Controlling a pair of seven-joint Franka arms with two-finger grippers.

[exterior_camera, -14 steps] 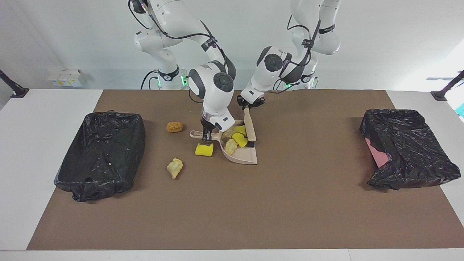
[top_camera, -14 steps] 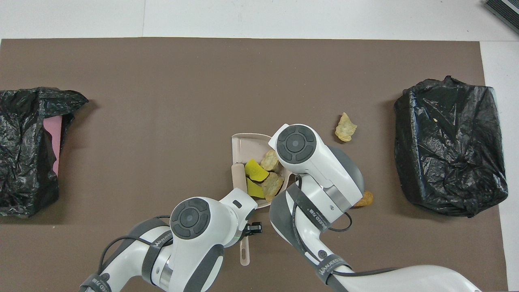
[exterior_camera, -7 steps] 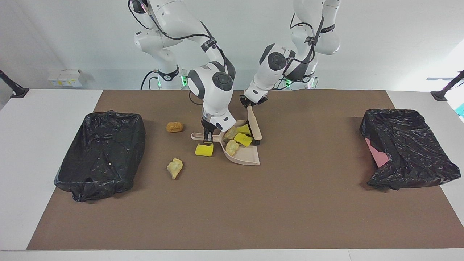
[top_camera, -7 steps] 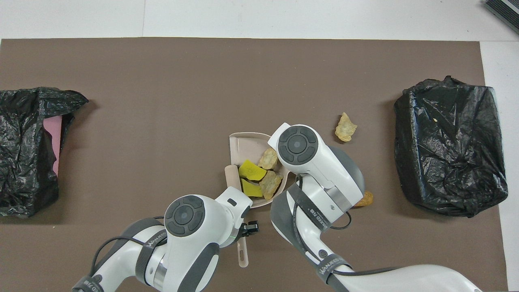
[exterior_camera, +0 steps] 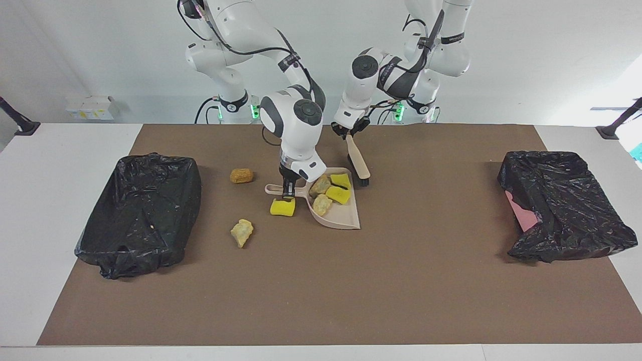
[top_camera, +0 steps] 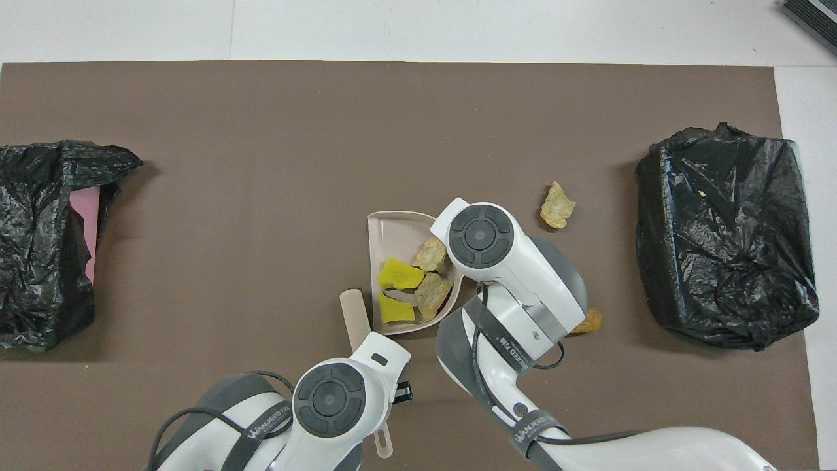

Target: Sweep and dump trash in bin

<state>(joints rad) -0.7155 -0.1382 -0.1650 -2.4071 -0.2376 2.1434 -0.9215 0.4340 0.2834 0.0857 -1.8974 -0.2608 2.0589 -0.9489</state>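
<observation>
A beige dustpan (exterior_camera: 343,216) (top_camera: 392,229) lies mid-mat and holds two yellow foam pieces (exterior_camera: 338,194) (top_camera: 400,275) and two pale chunks (exterior_camera: 321,204) of trash. My right gripper (exterior_camera: 287,189) is shut on the dustpan's handle. A third yellow piece (exterior_camera: 282,207) lies on the mat just beside that handle. My left gripper (exterior_camera: 348,134) is shut on the beige brush (exterior_camera: 357,161) (top_camera: 353,314), whose dark bristles hang beside the pan's rim, outside it. A pale chunk (exterior_camera: 242,232) (top_camera: 557,205) and an orange-brown lump (exterior_camera: 241,175) (top_camera: 590,320) lie loose toward the black-bagged bin (exterior_camera: 140,213) (top_camera: 726,235).
A second black-bagged bin (exterior_camera: 564,205) (top_camera: 39,242), showing a pink wall, stands at the left arm's end of the brown mat (exterior_camera: 321,291). The first bin is at the right arm's end. Small white boxes (exterior_camera: 90,107) sit off the mat by the wall.
My left gripper lifted the brush out of the dustpan and drew it toward the robots and the left arm's end. The trash in the pan shifted a little. The right gripper kept hold of the handle.
</observation>
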